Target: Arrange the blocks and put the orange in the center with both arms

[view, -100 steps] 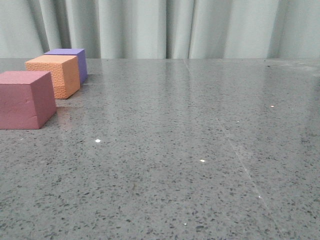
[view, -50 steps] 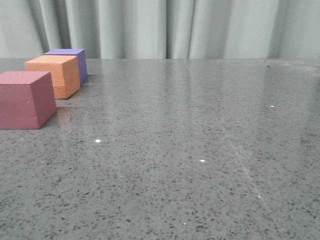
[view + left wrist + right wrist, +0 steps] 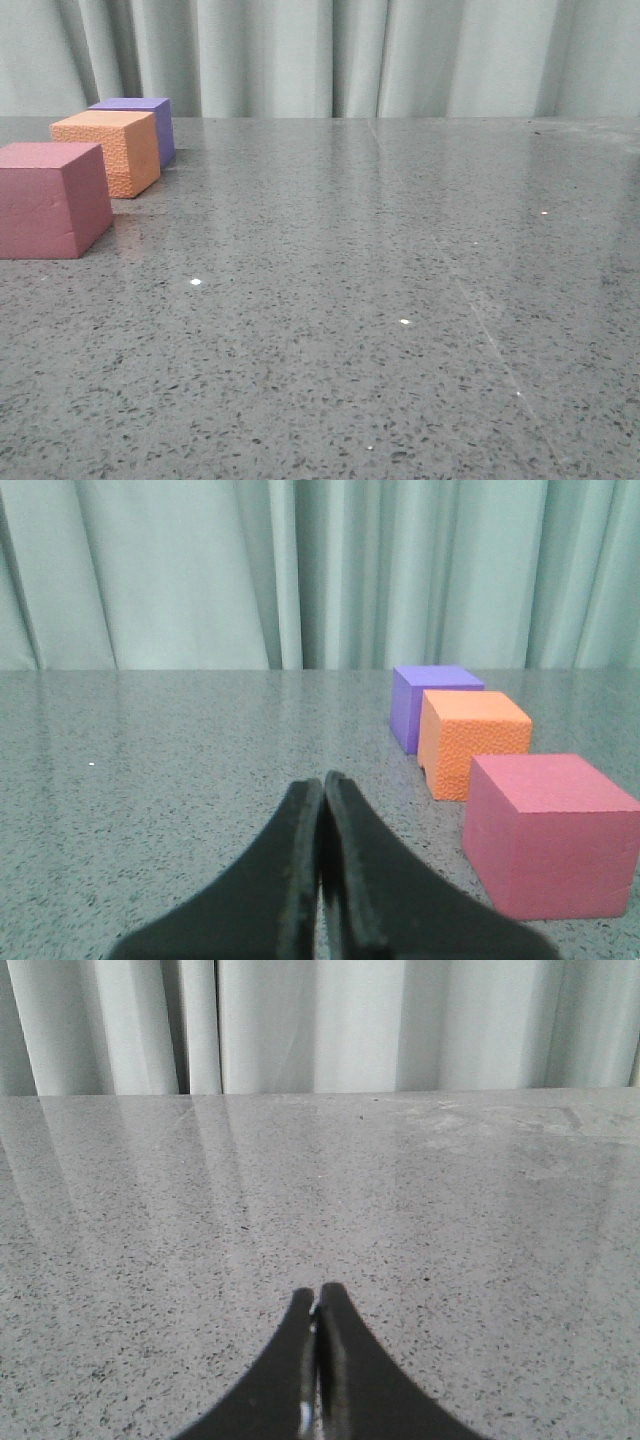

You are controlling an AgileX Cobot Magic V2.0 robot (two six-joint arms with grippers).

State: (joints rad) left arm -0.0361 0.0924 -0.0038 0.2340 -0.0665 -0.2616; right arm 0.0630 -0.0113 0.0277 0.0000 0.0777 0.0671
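Observation:
Three foam blocks stand in a row at the table's left in the front view: a pink-red block (image 3: 52, 198) nearest, the pebbled orange (image 3: 108, 150) in the middle, a purple block (image 3: 140, 124) farthest. The left wrist view shows the same row, pink-red block (image 3: 550, 832), orange (image 3: 472, 742) and purple block (image 3: 430, 702), off to one side of my left gripper (image 3: 322, 782). That gripper is shut with nothing in it. My right gripper (image 3: 317, 1292) is also shut and empty, low over bare table. Neither arm appears in the front view.
The grey speckled table (image 3: 380, 300) stretches out to the right of the blocks. Pale curtains (image 3: 330, 55) hang behind its far edge.

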